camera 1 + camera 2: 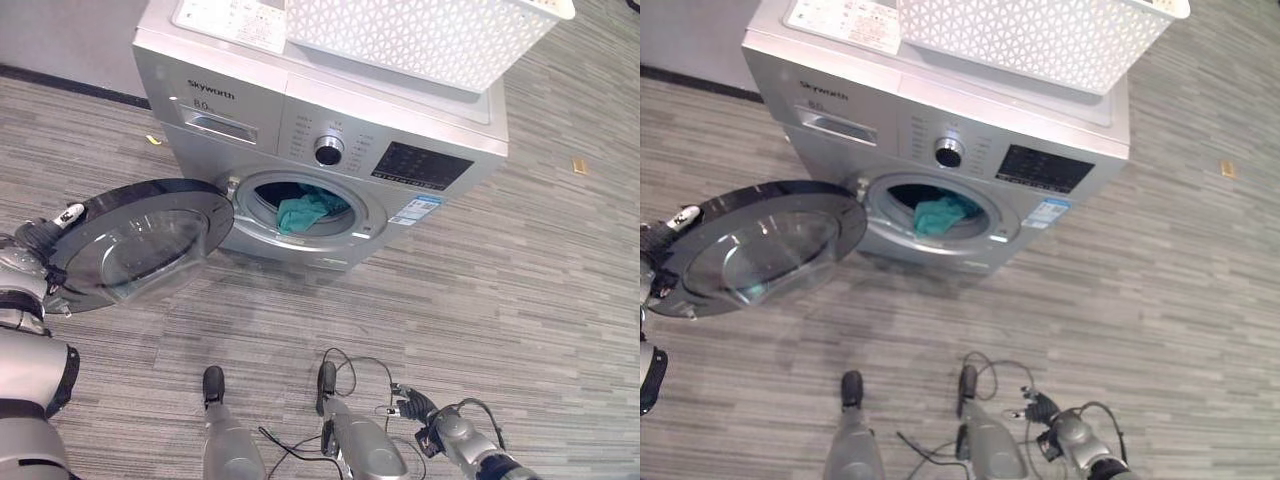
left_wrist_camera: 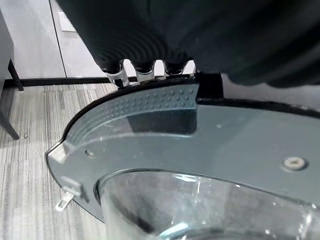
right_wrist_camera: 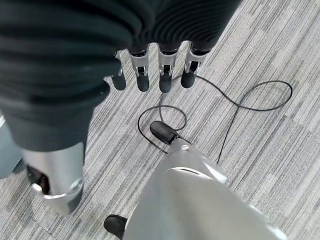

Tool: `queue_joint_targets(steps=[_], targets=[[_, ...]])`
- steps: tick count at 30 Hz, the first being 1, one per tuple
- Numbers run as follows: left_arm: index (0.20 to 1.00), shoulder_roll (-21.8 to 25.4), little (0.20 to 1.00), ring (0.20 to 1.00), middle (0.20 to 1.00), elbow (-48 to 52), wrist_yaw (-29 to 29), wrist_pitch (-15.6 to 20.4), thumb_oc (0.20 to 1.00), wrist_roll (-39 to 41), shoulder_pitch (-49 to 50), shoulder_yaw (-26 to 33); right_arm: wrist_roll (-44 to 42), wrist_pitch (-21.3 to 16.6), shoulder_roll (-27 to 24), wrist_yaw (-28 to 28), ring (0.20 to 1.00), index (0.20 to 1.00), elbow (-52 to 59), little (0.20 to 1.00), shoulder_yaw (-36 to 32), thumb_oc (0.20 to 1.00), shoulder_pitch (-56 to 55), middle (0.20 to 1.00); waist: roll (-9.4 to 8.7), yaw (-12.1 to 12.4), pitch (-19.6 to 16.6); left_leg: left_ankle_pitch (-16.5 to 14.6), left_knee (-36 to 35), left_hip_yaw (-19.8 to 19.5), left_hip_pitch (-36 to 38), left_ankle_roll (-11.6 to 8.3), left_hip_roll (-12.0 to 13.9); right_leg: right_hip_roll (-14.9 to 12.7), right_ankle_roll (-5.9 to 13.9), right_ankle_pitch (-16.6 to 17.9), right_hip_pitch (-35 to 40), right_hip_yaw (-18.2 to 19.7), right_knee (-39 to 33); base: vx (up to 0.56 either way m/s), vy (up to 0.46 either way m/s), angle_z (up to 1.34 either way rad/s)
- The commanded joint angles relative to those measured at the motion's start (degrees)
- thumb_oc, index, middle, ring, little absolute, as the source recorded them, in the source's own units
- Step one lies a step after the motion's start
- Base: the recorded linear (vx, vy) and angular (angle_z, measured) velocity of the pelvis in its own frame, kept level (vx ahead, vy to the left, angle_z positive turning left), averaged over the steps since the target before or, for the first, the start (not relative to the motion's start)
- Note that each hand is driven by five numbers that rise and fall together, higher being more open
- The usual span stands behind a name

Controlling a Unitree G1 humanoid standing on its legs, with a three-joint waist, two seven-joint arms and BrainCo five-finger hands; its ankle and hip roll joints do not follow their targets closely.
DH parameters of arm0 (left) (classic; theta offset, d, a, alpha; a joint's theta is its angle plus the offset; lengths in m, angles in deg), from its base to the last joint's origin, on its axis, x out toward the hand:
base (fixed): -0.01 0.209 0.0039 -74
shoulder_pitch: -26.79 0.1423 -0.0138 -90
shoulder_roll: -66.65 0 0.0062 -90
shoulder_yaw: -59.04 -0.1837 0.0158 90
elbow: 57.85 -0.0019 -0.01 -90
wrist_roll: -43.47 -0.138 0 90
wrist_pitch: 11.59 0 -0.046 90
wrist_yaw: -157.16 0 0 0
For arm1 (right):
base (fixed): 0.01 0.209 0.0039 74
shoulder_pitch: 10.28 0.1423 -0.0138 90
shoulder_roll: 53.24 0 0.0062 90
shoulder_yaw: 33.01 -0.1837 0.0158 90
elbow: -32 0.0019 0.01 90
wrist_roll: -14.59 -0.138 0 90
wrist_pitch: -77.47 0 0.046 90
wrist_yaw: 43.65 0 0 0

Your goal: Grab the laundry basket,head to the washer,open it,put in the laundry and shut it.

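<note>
A silver front-loading washer stood on a grey striped floor and served as the landmark for everything else.

Farthest to the washer's left, the robot's left hand was at the outer edge of the washer's round door. The door was swung wide open, hinged at the left side of the drum opening, its glass bowl facing up and outward. In the left wrist view the hand's fingers reached past the door's dotted grey rim; their tips were hidden behind that rim, so whether they were curled on it or straight could not be told.

In the middle of the washer's front, the drum opening was uncovered, and a teal piece of laundry lay inside it, just within the mouth. Above the opening sat a round dial, with a dark display panel to the dial's right.

On top of the washer, toward its right half, rested a white lattice laundry basket, upright.

In front of the washer and to its lower right, well apart from it, the robot's right hand hung low over the floor. Its fingers were straight and relaxed, spread slightly apart, with nothing in them.
</note>
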Motion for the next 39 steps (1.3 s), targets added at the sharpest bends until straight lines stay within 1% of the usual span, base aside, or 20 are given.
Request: queue_joint_targets(steps=[1, 2, 3, 5, 7, 8, 10, 11, 12, 13, 14, 16, 18, 19, 22, 26, 32, 35, 37, 39], targets=[[1.000, -6.69, 1.000, 1.000, 1.000, -3.09, -2.72, 0.41, 1.000, -6.85, 1.32, -4.53, 2.87, 0.40, -4.34, 0.61, 1.000, 1.000, 0.24, 1.000, -0.79, 1.000, 0.63, 1.000, 0.92, -2.07, -1.55, -5.52, 8.30, -1.90, -3.03, 3.45, 0.10, -3.65, 5.80, -4.70, -4.49, 2.99, 9.66, 0.12, 0.034, -0.11], [1.000, -9.65, 1.000, 1.000, 1.000, -2.49, -3.36, 0.49, 1.000, -8.69, 3.42, -5.52, 4.33, 0.73, -4.84, 0.89, 1.000, 1.000, -0.01, 1.000, -1.35, 1.000, 0.78, 1.000, 1.96, -2.45, -2.59, -6.16, 8.24, -1.23, -1.18, 3.60, -0.01, -3.67, 5.91, -5.43, -3.74, 3.47, 10.44, 0.07, 0.011, -0.16], [1.000, -9.65, 1.000, 1.000, 1.000, -2.49, -3.36, 0.49, 1.000, -8.69, 3.42, -5.52, 4.33, 0.73, -4.84, 0.89, 1.000, 1.000, -0.01, 1.000, -1.35, 1.000, 0.78, 1.000, 1.96, -2.45, -2.59, -6.16, 8.24, -1.23, -1.18, 3.60, -0.01, -3.67, 5.91, -5.43, -3.74, 3.47, 10.44, 0.12, 0.038, -0.20], [1.000, -12.20, 1.000, 1.000, 1.000, -1.05, -4.74, 1.02, 1.000, -10.09, 5.75, -6.49, 6.14, 1.00, -5.63, 1.34, 1.000, 1.000, 0.42, 1.000, -2.19, 1.000, 0.36, 1.000, 3.10, -2.94, -4.11, -6.61, 7.89, -0.39, 0.55, 3.75, -0.26, -3.71, 5.96, -6.06, -3.12, 4.14, 11.01, 0.14, 0.044, -0.15], [1.000, -18.05, 1.000, 1.000, 1.000, 2.35, -4.96, 1.43, 1.000, -11.78, 5.92, -10.18, 7.89, 1.68, -5.77, 1.36, 1.000, 1.000, -0.92, 1.000, -3.50, 1.000, 0.56, 1.000, 5.06, -3.81, -6.07, -7.36, 7.23, 0.63, 3.56, 3.96, -0.60, -3.78, 6.00, -7.15, -1.48, 4.68, 11.57, 0.17, 0.022, -0.24], [1.000, -18.05, 1.000, 1.000, 1.000, 2.34, -4.95, 1.43, 1.000, -11.78, 5.89, -10.20, 7.89, 1.68, -5.76, 1.36, 1.000, 1.000, -0.92, 1.000, -3.51, 1.000, 0.57, 1.000, 5.05, -3.79, -6.18, -7.23, 7.16, 0.64, 3.43, 3.96, -0.61, -3.78, 5.99, -7.03, -1.62, 4.70, 11.49, 0.13, 0.000, -0.22], [1.000, -24.59, 1.000, 1.000, 1.000, 6.42, -5.01, 1.90, 1.000, -14.67, 5.62, -15.04, 8.88, 2.34, -5.22, 1.06, 1.000, 1.000, -3.24, 1.000, -4.06, 1.000, 1.45, 1.000, 6.73, -4.52, -7.71, -7.68, 5.97, 1.28, 5.84, 4.09, -0.99, -3.84, 5.95, -8.03, -0.10, 5.01, 11.75, 0.13, -0.010, -0.14], [1.000, -24.60, 1.000, 1.000, 1.000, 6.41, -5.01, 1.89, 1.000, -14.67, 5.59, -15.06, 8.88, 2.33, -5.21, 1.07, 1.000, 1.000, -3.25, 1.000, -4.08, 1.000, 1.46, 1.000, 6.73, -4.48, -7.82, -7.53, 5.89, 1.31, 5.70, 4.08, -0.99, -3.83, 5.93, -7.87, -0.25, 5.04, 11.64, 0.12, -0.020, -0.11], [1.000, -29.29, 1.000, 1.000, 1.000, 9.24, -4.86, 2.33, 1.000, -16.38, 4.65, -18.66, 9.48, 2.79, -4.75, 0.71, 1.000, 1.000, -4.39, 1.000, -4.22, 1.000, 1.79, 1.000, 7.74, -5.14, -8.91, -7.61, 4.92, 1.70, 6.91, 4.19, -1.17, -3.89, 5.89, -8.31, 0.46, 5.37, 11.60, 0.07, -0.009, -0.02], [1.000, -29.39, 1.000, 1.000, 1.000, 9.19, -4.83, 2.33, 1.000, -16.38, 4.63, -18.70, 9.49, 2.77, -4.76, 0.70, 1.000, 1.000, -4.42, 1.000, -4.28, 1.000, 1.76, 1.000, 7.77, -5.05, -8.92, -7.58, 4.83, 1.74, 6.98, 4.19, -1.16, -3.87, 5.89, -8.32, 0.47, 5.39, 11.59, 0.13, -0.011, -0.02], [1.000, -33.49, 1.000, 1.000, 1.000, 12.18, -4.76, 3.03, 1.000, -16.23, 3.85, -21.24, 9.95, 3.18, -4.42, 0.40, 1.000, 1.000, -5.79, 1.000, -4.52, 1.000, 1.85, 1.000, 8.54, -5.69, -9.83, -7.56, 3.96, 2.18, 7.74, 4.25, -1.26, -3.94, 5.87, -8.62, 0.85, 5.44, 11.43, 0.05, -0.002, -0.03], [1.000, -35.43, 1.000, 1.000, 1.000, 13.92, -4.57, 3.39, 1.000, -15.96, 3.39, -22.49, 10.08, 3.19, -4.36, 0.05, 1.000, 1.000, -6.90, 1.000, -4.82, 1.000, 1.95, 1.000, 8.94, -5.83, -10.15, -7.51, 3.53, 2.29, 8.11, 4.29, -1.34, -3.93, 5.85, -8.73, 1.09, 5.55, 11.27, 0.06, -0.015, 0.02], [1.000, -39.41, 1.000, 1.000, 1.000, 17.72, -4.69, 4.35, 1.000, -15.21, 2.80, -24.97, 10.44, 3.27, -4.14, -0.28, 1.000, 1.000, -8.88, 1.000, -5.21, 1.000, 2.17, 1.000, 9.63, -6.28, -10.90, -7.43, 2.88, 2.55, 8.64, 4.31, -1.40, -3.92, 5.79, -8.76, 1.49, 5.65, 10.67, 0.08, -0.026, 0.03], [1.000, -43.01, 1.000, 1.000, 1.000, 20.14, -4.66, 4.94, 1.000, -15.00, 2.02, -26.83, 10.90, 3.17, -4.16, -0.47, 1.000, 1.000, -10.13, 1.000, -5.49, 1.000, 1.89, 1.000, 10.12, -6.65, -11.67, -7.38, 2.27, 3.00, 9.08, 4.29, -1.41, -3.83, 5.74, -8.83, 1.85, 5.73, 9.98, 0.06, -0.027, 0.02], [1.000, -46.29, 1.000, 1.000, 1.000, 23.31, -4.47, 5.58, 1.000, -13.65, 1.50, -27.82, 10.89, 3.12, -4.42, -1.02, 1.000, 1.000, -11.12, 1.000, -5.97, 1.000, 1.46, 1.000, 10.67, -7.09, -12.25, -7.25, 1.67, 3.45, 9.53, 4.25, -1.23, -3.61, 5.55, -8.82, 2.01, 6.09, 9.25, 0.04, -0.028, -0.05], [1.000, -47.27, 1.000, 1.000, 1.000, 25.54, -3.63, 6.18, 1.000, -13.24, 1.14, -27.92, 10.90, 2.93, -4.45, -1.43, 1.000, 1.000, -11.87, 1.000, -6.40, 1.000, 0.83, 1.000, 10.94, -7.41, -12.55, -7.08, 1.26, 4.04, 9.83, 4.11, -0.95, -3.43, 5.53, -8.62, 2.13, 6.31, 8.54, 0.01, -0.024, -0.27], [1.000, -42.52, 1.000, 1.000, 1.000, 32.08, -1.98, 7.79, 1.000, -17.97, 0.75, -28.76, 10.71, 2.38, -3.63, -1.39, 1.000, 1.000, -12.49, 1.000, -6.75, 1.000, -1.13, 1.000, 11.15, -6.95, -12.66, -6.79, 0.99, 4.22, 9.74, 3.77, -0.40, -3.15, 5.41, -8.60, 2.58, 5.99, 7.61, 0.01, -0.032, -0.13], [1.000, -36.15, 1.000, 1.000, 1.000, 42.62, -3.87, 8.72, 1.000, -18.95, 3.52, -28.78, 10.21, 1.99, -2.83, -1.40, 1.000, 1.000, -12.61, 1.000, -7.70, 1.000, -2.66, 1.000, 11.22, -5.69, -12.52, -6.56, 0.96, 3.17, 9.20, 3.65, -0.41, -3.25, 5.26, -8.75, 3.49, 4.61, 7.08, 0.00, -0.024, 0.00], [1.000, -34.38, 1.000, 1.000, 1.000, 45.55, -4.83, 8.70, 1.000, -17.64, 5.44, -27.77, 10.30, 2.03, -2.63, -1.42, 1.000, 1.000, -12.74, 1.000, -8.06, 1.000, -3.12, 1.000, 11.22, -5.34, -12.63, -6.53, 0.93, 2.96, 9.13, 3.65, -0.48, -3.35, 5.23, -8.77, 3.86, 4.26, 6.85, 0.00, -0.016, 0.08], [1.000, -30.83, 1.000, 1.000, 1.000, 51.08, -6.51, 8.27, 1.000, -13.59, 12.14, -23.71, 10.68, 2.21, -1.98, -1.26, 1.000, 1.000, -13.05, 1.000, -9.46, 1.000, -3.99, 1.000, 11.16, -3.80, -12.87, -6.54, 0.79, 2.20, 8.90, 3.71, -0.79, -3.54, 5.10, -8.73, 4.64, 3.44, 6.21, 0.00, -0.019, 0.23]])
